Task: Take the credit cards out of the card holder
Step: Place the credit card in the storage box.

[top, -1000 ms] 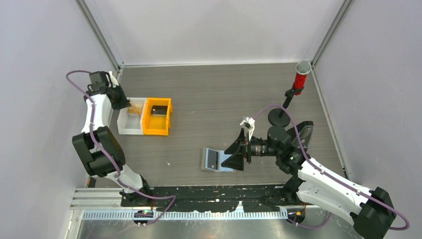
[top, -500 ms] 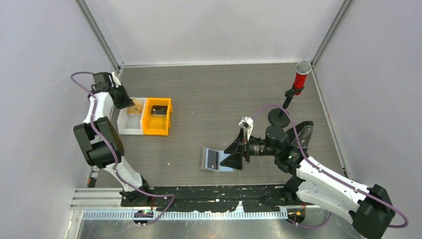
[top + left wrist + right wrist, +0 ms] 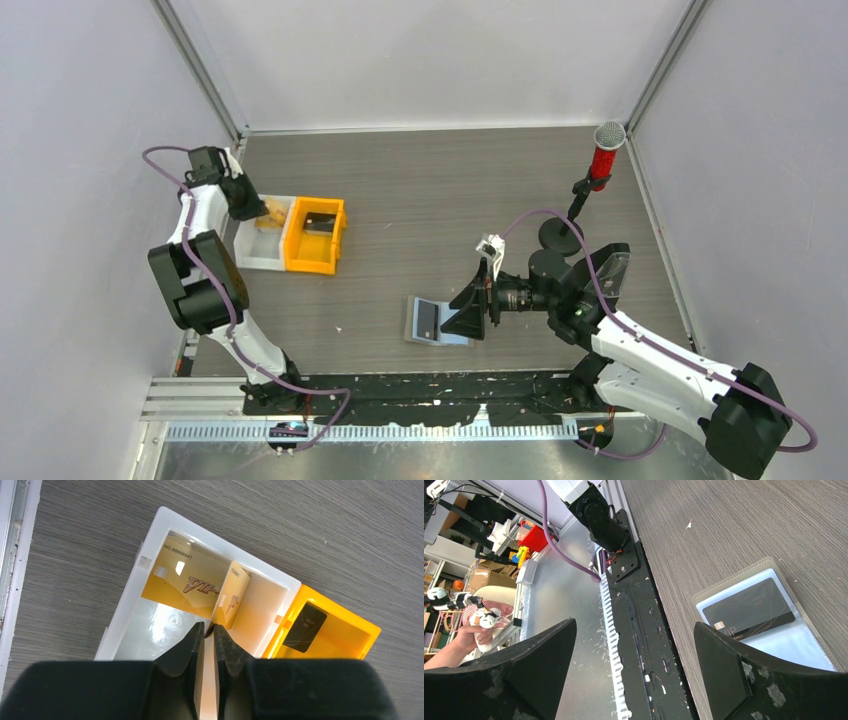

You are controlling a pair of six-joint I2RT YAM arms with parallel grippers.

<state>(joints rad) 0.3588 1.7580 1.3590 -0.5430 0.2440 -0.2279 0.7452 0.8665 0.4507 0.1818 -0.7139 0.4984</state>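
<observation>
Left wrist shows our left gripper nearly closed over the white bin, gold card at its tips; pinched or not, we cannot tell. Our right gripper gapes, holder with black card beyond one tip.

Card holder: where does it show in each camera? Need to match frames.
Top external: the card holder lies spread open on the table, lower centre.
Left wrist: not in it.
Right wrist: the card holder is at the right, mid-height, partly cut off by the edge.
Shared landmark: the dark card in its pocket, also clear in the right wrist view.
</observation>
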